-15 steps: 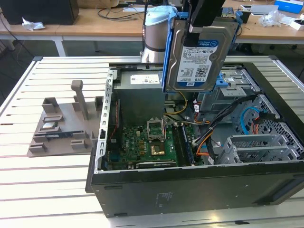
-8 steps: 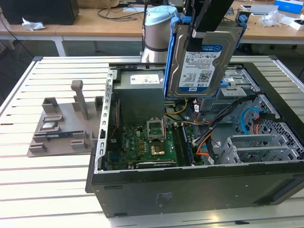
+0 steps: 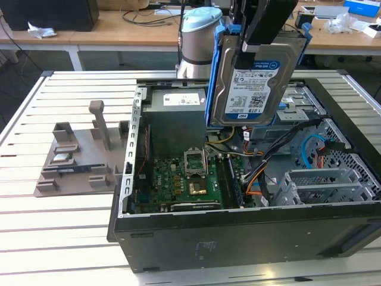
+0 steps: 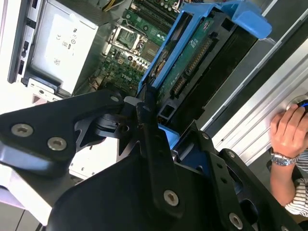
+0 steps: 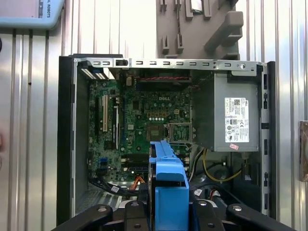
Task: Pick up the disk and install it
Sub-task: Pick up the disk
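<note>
The disk, upright with blue rails along its edges, hangs above the open computer case, over the motherboard. The gripper is clamped on its upper end. A grey stand sits on the table beside the case.

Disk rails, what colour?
Bright blue rails framing the silver disk; best seen in the exterior view.
</note>
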